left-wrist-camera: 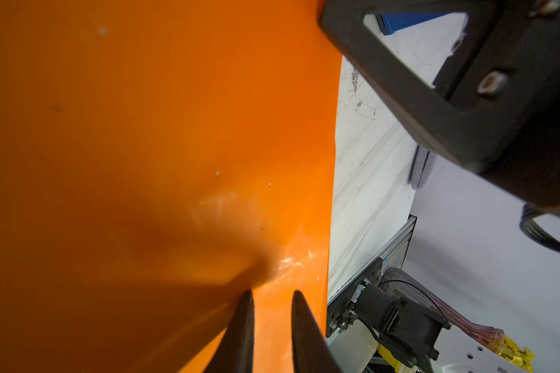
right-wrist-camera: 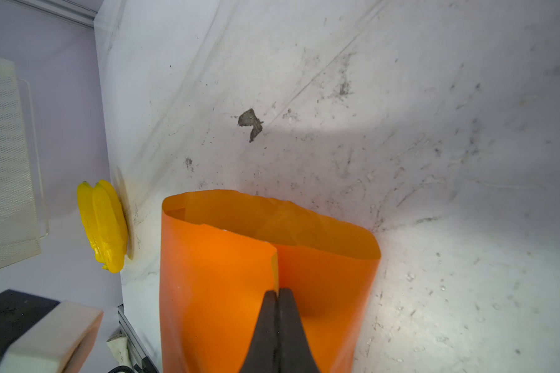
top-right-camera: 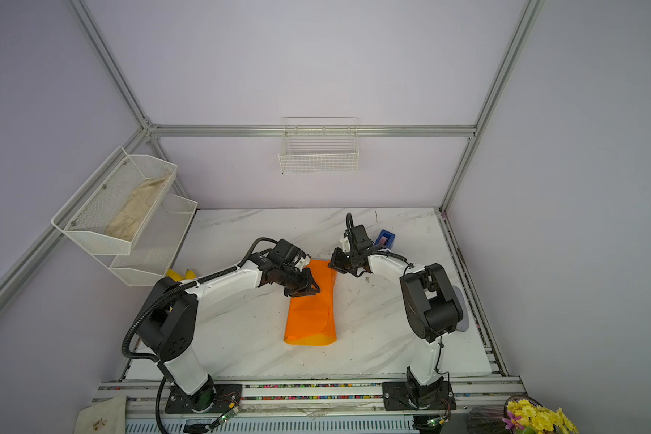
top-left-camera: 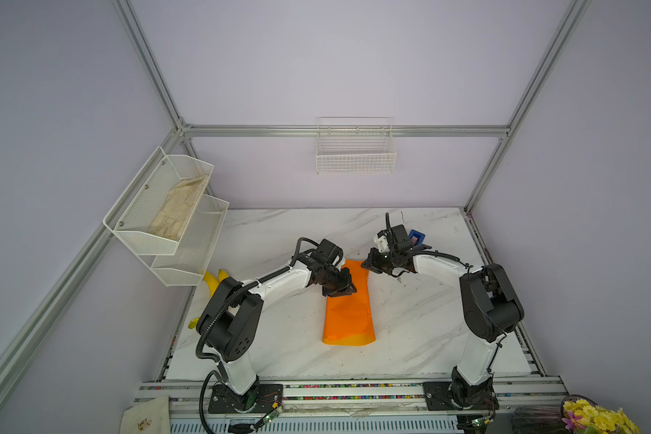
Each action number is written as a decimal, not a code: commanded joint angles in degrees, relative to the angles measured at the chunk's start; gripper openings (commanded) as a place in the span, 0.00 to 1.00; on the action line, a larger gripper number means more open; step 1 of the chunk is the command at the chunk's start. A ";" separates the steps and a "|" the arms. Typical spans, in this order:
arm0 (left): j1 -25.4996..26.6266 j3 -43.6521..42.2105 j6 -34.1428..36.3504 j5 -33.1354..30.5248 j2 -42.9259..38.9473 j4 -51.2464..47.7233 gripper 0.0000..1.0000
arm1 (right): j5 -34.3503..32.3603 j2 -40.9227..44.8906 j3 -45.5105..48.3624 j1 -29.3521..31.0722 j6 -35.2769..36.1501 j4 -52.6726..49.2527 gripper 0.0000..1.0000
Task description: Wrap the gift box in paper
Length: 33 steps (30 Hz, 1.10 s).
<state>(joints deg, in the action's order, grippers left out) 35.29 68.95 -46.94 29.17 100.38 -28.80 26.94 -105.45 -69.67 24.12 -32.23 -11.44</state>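
The orange paper [top-left-camera: 348, 312] [top-right-camera: 311, 312] lies mid-table, rolled over into a long flattened tube. The gift box is hidden. My left gripper [top-left-camera: 341, 291] [top-right-camera: 305, 289] is down on the tube's left side near its far half. In the left wrist view its gripper [left-wrist-camera: 270, 294] has narrowly parted jaws, tips resting on the paper [left-wrist-camera: 143, 161] with nothing between them. My right gripper [top-left-camera: 365, 265] [top-right-camera: 331, 265] is at the tube's far right corner. The right wrist view shows this gripper [right-wrist-camera: 278, 292] shut on the overlapping edge of the paper [right-wrist-camera: 223, 290].
A blue tape dispenser [top-left-camera: 416, 237] [top-right-camera: 386, 237] stands behind the right arm. Yellow bananas [top-left-camera: 213, 282] [right-wrist-camera: 104, 226] lie at the table's left edge under a white mesh rack [top-left-camera: 166, 210]. A wire basket [top-left-camera: 355, 150] hangs on the back wall. Flowers [top-left-camera: 598, 417] sit front right.
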 commanded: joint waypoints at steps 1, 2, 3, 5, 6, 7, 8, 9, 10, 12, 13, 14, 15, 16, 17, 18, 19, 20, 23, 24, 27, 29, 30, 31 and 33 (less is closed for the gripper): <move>0.93 -4.69 0.19 -0.26 1.62 -3.40 0.21 | -5.41 0.96 -1.29 -0.71 1.11 -0.97 0.00; 0.92 -5.10 0.10 -0.17 1.89 -2.93 0.21 | -5.99 1.62 -1.36 -0.70 1.11 -1.63 0.01; 0.92 -5.37 0.01 -0.15 2.06 -2.64 0.20 | -6.56 2.42 -1.42 -0.68 1.47 -2.60 0.08; 0.92 -5.76 -0.15 -0.25 2.36 -2.30 0.19 | -7.76 4.17 -1.36 -0.74 2.56 -4.88 0.16; 0.92 -6.01 -0.17 -0.40 2.43 -2.08 0.19 | -8.47 5.24 -0.83 -0.66 3.08 -6.07 0.22; 0.97 -6.09 -0.25 -0.66 2.46 -2.06 0.19 | -9.06 6.30 -0.09 -0.67 3.07 -7.12 0.26; 0.92 -6.35 -0.42 -0.94 2.48 -1.89 0.19 | -9.14 7.67 1.06 -0.74 2.92 -7.91 0.31; 0.93 -6.60 -0.60 -1.11 2.45 -1.72 0.19 | -8.76 9.16 2.66 -0.69 2.64 -8.31 0.35; 0.93 -6.72 -0.70 -1.22 2.51 -1.56 0.19 | -8.18 10.42 4.18 -0.68 2.42 -8.50 0.38; 0.92 -7.01 -0.96 -1.44 2.54 -1.44 0.19 | -4.29 13.19 7.76 -0.66 2.11 -8.02 0.43; 0.88 -7.15 -1.03 -1.56 2.54 -1.42 0.19 | -1.51 14.13 9.34 -0.54 1.84 -7.03 0.45; 0.92 -7.25 -1.13 -1.66 2.50 -1.36 0.19 | 1.74 15.07 11.18 -0.48 1.45 -5.95 0.50; 0.92 -7.41 -1.22 -1.75 2.39 -1.34 0.19 | 4.86 15.59 12.67 -0.17 1.23 -5.02 0.53; 0.91 -7.47 -1.23 -1.83 2.38 -1.33 0.19 | 6.61 15.92 13.66 0.22 1.07 -4.40 0.56; 0.90 -7.54 -1.27 -1.90 2.38 -1.33 0.19 | 8.08 16.13 14.96 0.85 0.86 -3.43 0.58; 0.91 -7.52 -1.31 -1.97 2.51 -1.29 0.19 | 9.28 16.11 16.16 1.61 0.64 -2.34 0.59; 0.92 -7.51 -1.38 -2.01 2.54 -1.29 0.19 | 10.26 15.67 17.00 2.19 0.42 -1.53 0.60; 0.93 -7.43 -1.40 -2.01 2.62 -1.22 0.19 | 11.07 15.01 17.66 2.86 0.41 -1.11 0.60; 0.92 -7.30 -1.40 -2.04 2.67 -1.19 0.19 | 10.89 13.40 18.84 4.60 -0.18 0.07 0.53; 0.92 -7.18 -1.40 -2.01 2.61 -1.28 0.19 | 10.31 13.15 19.04 4.87 -0.39 0.18 0.49; 0.89 -6.65 -1.66 -2.14 1.69 -1.48 0.19 | 6.82 12.70 19.16 4.97 -0.28 -1.75 0.38; 0.92 -5.47 -1.50 -2.43 0.60 -2.71 0.19 | 5.28 12.33 19.02 4.97 0.25 -3.24 0.34; 0.92 -4.91 -1.25 -2.68 0.06 -3.57 0.19 | 4.98 12.30 19.00 4.97 0.32 -3.47 0.33; 0.92 -4.20 -0.93 -3.01 -0.54 -4.45 0.19 | 4.67 12.20 19.13 4.97 0.43 -3.65 0.32; 0.92 -3.42 -0.49 -3.50 -1.87 -6.23 0.20 | 4.29 12.15 19.13 4.97 0.46 -4.01 0.31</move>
<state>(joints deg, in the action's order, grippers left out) 35.44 65.47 -47.55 30.06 99.00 -24.47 35.79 -91.29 -51.40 28.36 -32.77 -12.32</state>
